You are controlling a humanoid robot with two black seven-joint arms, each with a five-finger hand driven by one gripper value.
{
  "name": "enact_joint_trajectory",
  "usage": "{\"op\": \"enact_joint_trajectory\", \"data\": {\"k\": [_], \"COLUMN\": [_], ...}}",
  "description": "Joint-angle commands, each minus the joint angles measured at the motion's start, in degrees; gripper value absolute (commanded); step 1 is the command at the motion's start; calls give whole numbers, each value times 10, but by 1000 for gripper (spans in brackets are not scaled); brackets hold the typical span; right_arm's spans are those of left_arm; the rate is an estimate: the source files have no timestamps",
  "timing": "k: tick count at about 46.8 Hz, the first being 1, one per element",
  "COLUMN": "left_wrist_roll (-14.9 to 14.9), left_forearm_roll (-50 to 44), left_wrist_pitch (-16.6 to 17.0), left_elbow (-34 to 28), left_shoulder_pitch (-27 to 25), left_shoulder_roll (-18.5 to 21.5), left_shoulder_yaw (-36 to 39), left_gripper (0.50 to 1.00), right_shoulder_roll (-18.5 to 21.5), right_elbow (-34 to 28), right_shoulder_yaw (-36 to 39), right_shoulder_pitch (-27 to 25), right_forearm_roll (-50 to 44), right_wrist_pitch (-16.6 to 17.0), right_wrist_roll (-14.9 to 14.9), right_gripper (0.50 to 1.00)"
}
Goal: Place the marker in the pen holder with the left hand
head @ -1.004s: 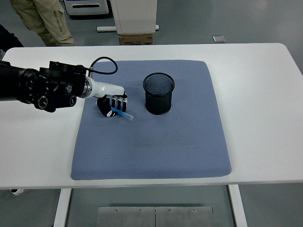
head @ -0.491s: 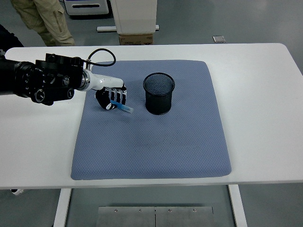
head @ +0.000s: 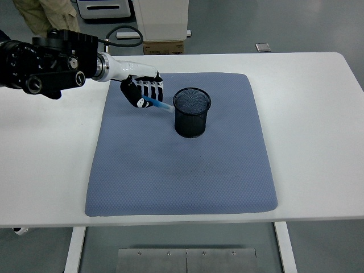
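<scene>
The left hand (head: 143,91) is clamped on the marker (head: 159,104), whose long axis slants down-right toward the pen holder (head: 191,112) rim, just beside it.

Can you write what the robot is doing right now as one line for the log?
left hand: shut on blue marker | marker: tilted, tip near rim of pen holder | holder: upright on blue mat | marker not inside yet

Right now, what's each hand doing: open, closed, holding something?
Left hand: closed on the blue marker, beside the pen holder.
Right hand: not in view.
</scene>
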Motion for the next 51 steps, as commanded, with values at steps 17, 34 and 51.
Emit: {"op": "enact_joint_trajectory", "data": {"k": [17, 34, 51], "left_wrist_roll": [0, 0, -25], "left_forearm_roll": [-68, -116, -227], "left_wrist_pitch": [-20, -17, -19], "left_elbow": [0, 0, -1], "left_shoulder_pitch": [2, 23, 64], "left_shoulder_roll": [-2, -5, -28], "left_shoulder_yaw": [-67, -105, -136], "left_gripper": [500, 500, 500], "right_shoulder_roll": [0, 0, 0], "right_elbow": [0, 0, 0], "right_shoulder_yaw": [0, 0, 0], "right_shoulder_pitch": [0, 0, 0], "right_forearm_roll": [0, 0, 0], "right_wrist_pitch": [0, 0, 0], "right_wrist_roll": [0, 0, 0], "right_gripper": [1000, 1000, 1000]}}
